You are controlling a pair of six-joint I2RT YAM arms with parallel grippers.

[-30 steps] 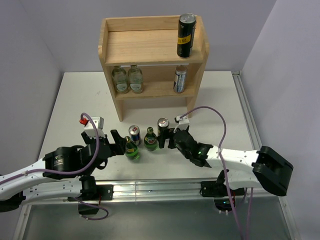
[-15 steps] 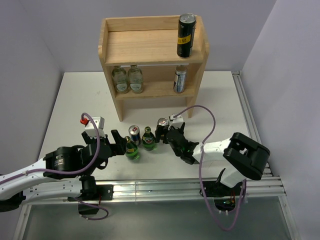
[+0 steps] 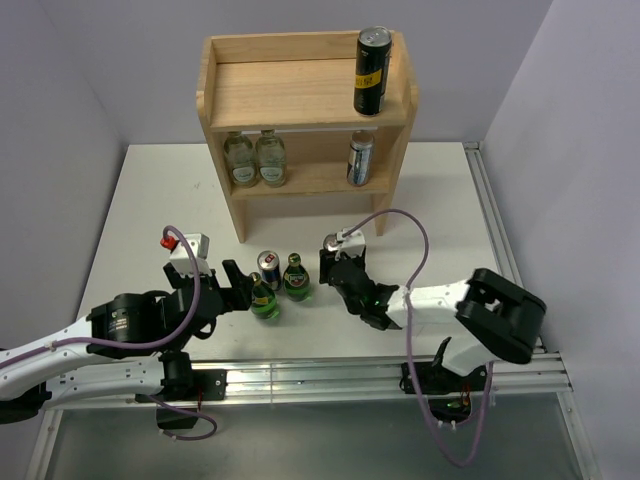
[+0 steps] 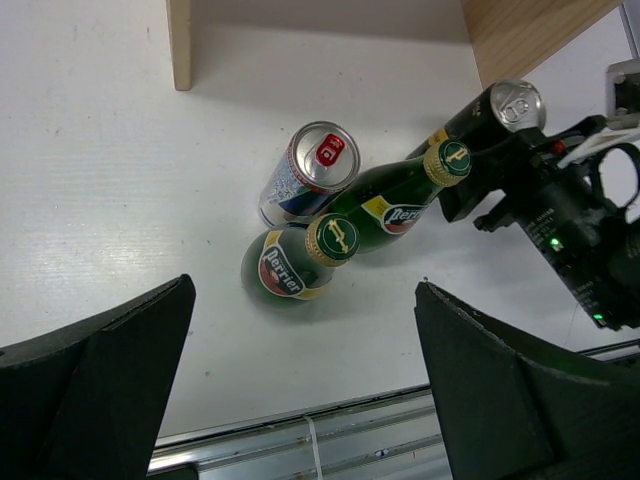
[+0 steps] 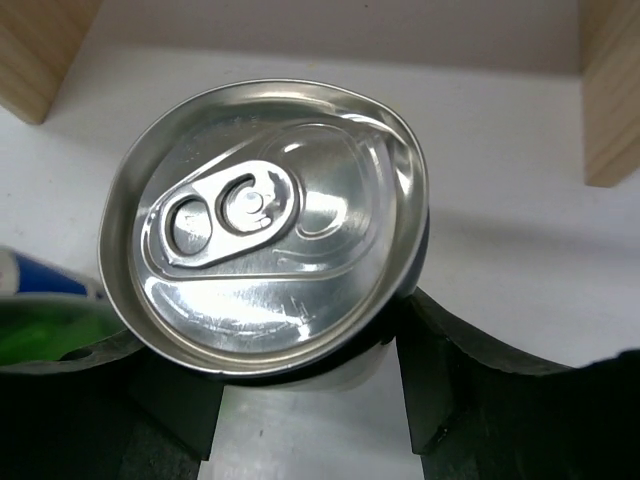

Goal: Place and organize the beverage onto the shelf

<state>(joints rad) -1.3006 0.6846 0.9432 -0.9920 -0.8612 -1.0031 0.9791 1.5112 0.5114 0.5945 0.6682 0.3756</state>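
My right gripper (image 3: 334, 264) is shut on a tall black can (image 5: 265, 220) with a yellow label, standing on the table in front of the shelf (image 3: 280, 95). Its fingers (image 5: 470, 380) press both sides of the can, which also shows in the left wrist view (image 4: 470, 118). Two green bottles (image 3: 263, 298) (image 3: 296, 278) and a blue-and-silver can (image 3: 268, 267) stand close together to its left. My left gripper (image 3: 235, 281) is open and empty, just left of that group. A second black can (image 3: 372, 70) stands on the shelf's top board, and a second blue-and-silver can (image 3: 360, 158) on the lower tier.
Two clear glass bottles (image 3: 254, 158) stand at the left of the lower tier. The shelf's wooden legs (image 3: 240, 215) stand just behind the drinks. A metal rail (image 3: 320, 378) runs along the table's near edge.
My right gripper has moved forward onto the black can and closed round it. The nearby green bottle shifted slightly left. The left arm has not moved.
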